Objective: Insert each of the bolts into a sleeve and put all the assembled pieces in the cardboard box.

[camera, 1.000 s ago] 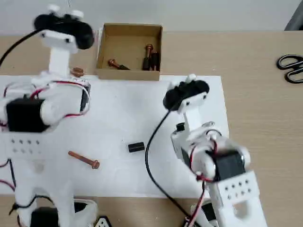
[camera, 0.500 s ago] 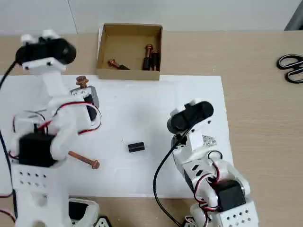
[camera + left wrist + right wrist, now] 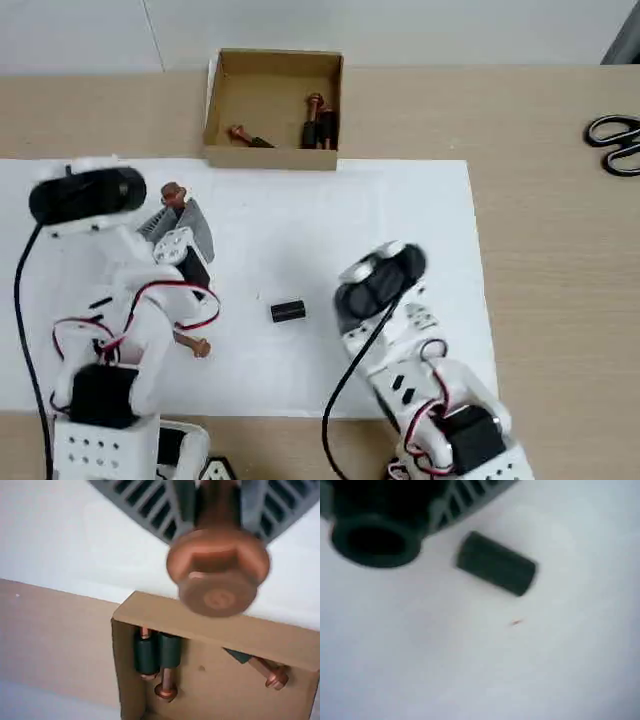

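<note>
Left wrist view shows your left gripper clamped on a bolt; your right gripper pinches a sleeve. Align shank and bore squarely before pushing.

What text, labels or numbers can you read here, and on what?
No readable text in any view.
Held bolt: faint round mark on the head, too blurred to read.
Box, sheet, held sleeve, loose sleeve: plain, no print seen.
</note>
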You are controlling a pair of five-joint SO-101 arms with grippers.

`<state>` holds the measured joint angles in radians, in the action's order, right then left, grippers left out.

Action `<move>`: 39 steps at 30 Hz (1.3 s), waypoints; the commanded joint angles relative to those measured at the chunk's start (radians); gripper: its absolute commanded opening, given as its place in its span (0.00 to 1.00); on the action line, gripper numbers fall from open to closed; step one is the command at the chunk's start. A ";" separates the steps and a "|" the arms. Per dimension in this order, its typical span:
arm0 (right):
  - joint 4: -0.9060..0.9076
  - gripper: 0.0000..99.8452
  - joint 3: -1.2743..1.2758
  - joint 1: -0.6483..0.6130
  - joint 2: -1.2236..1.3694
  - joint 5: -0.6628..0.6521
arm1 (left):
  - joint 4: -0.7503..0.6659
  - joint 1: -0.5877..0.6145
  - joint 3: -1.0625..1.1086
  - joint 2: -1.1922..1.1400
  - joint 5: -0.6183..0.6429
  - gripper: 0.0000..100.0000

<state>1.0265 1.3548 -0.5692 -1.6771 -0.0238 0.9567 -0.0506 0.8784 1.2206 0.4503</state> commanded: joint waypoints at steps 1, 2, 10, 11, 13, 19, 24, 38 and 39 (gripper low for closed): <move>-0.041 0.00 0.034 -0.068 -0.073 0.012 | -0.031 -0.008 0.007 0.055 0.044 0.00; -0.064 0.00 0.054 -0.081 -0.097 0.012 | -0.029 -0.008 0.008 0.060 0.063 0.00; -0.203 0.00 0.121 -0.150 -0.134 0.110 | -0.021 -0.121 0.010 0.100 0.176 0.00; -0.202 0.00 0.124 -0.166 -0.134 0.120 | -0.021 -0.141 0.015 0.106 0.190 0.00; -0.208 0.00 0.137 -0.191 -0.134 0.121 | -0.026 -0.172 0.044 0.121 0.209 0.00; -0.211 0.00 0.138 -0.205 -0.134 0.120 | -0.026 -0.187 0.168 0.215 0.232 0.00; -0.211 0.00 0.140 -0.205 -0.134 0.118 | -0.026 -0.189 0.251 0.324 0.238 0.00; -0.211 0.00 0.143 -0.309 -0.134 0.120 | -0.023 -0.292 0.292 0.400 0.264 0.00; -0.211 0.00 0.143 -0.309 -0.134 0.120 | -0.021 -0.292 0.292 0.400 0.264 0.00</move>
<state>0.8454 1.5037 -0.8715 -1.7998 0.0898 0.9551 -0.3391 1.1807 1.6057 0.7066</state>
